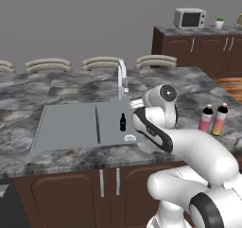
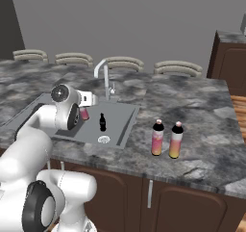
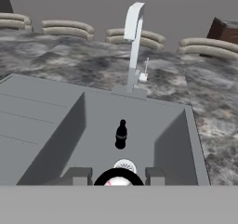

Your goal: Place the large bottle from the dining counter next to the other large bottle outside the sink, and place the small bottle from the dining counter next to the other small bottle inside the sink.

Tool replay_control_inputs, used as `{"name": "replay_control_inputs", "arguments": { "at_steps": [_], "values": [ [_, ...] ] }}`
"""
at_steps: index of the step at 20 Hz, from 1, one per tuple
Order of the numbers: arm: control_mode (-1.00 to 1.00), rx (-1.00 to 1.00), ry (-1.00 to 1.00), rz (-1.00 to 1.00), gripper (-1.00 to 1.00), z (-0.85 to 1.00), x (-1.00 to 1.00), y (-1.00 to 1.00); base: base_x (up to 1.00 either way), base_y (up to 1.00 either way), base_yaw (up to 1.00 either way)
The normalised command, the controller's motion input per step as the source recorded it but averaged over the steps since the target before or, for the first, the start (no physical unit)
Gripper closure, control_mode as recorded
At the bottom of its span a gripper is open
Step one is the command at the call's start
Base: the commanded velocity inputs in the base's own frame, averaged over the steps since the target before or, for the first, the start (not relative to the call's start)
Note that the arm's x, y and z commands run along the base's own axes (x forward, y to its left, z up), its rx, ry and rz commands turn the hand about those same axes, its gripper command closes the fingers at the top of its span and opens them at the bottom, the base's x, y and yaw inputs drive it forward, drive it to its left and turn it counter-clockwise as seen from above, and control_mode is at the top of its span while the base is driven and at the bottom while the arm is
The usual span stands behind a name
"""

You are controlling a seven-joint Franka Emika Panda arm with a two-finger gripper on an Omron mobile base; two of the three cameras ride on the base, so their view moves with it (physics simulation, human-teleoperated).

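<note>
**Gripper holding the small pink bottle over the sink's right basin**

Nearest the hand camera, the pale, pink-marked cap and dark shoulder of the small bottle from the dining counter (image 3: pixel 118 181) sit between the 2 fingertips (image 3: pixel 77 175) of the gripper (image 3: pixel 118 176), which is clenched on it. From the right base camera a patch of the same pink bottle (image 2: pixel 84 113) shows just beside the white wrist, low over the sink (image 2: pixel 126 125).

Directly ahead of the gripper, inside the right basin, stands the other small bottle (image 3: pixel 121 135), all black and upright, apart from the held bottle; it is seen again from both base cameras (image 1: pixel 123 122) (image 2: pixel 102 122). Between it and the hand lies the round drain (image 3: pixel 124 165), also visible from the left base camera (image 1: pixel 130 138).

Behind the basin rises the arched silver faucet (image 3: pixel 134 46), mounted on the back rim of the sink (image 1: pixel 71 109). A divider separates the right basin from the left basin (image 3: pixel 37 125).

Outside the sink, on the dark marbled counter (image 2: pixel 202 110) to the right, 2 large pink-to-yellow bottles stand upright and just beside each other: the pinker bottle (image 2: pixel 157 137) and the yellower bottle (image 2: pixel 176 140). Both are well apart from the gripper.

Farther back, 4 curved chair backs (image 2: pixel 123 62) line the far edge of the counter, and a microwave (image 1: pixel 189 18) rests on a separate cabinet.
</note>
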Motion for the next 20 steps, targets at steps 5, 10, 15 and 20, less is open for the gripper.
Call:
{"name": "replay_control_inputs", "arguments": {
  "at_steps": [5, 10, 15, 20],
  "values": [
    [-1.00, 0.00, 0.00, -0.01, 1.00, -0.05, 0.05, -0.10, 0.00, 0.00, 0.00],
    [-1.00, 0.00, 0.00, -0.01, 1.00, -0.08, 0.09, -0.15, 0.00, 0.00, 0.00],
    [-1.00, 0.00, 0.00, -0.02, 1.00, -0.18, 0.24, -0.02, 0.00, 0.00, 0.00],
    [-1.00, 0.00, 0.00, -0.01, 1.00, -0.20, 0.18, 0.00, 0.00, 0.00, 0.00]
  ]
}}
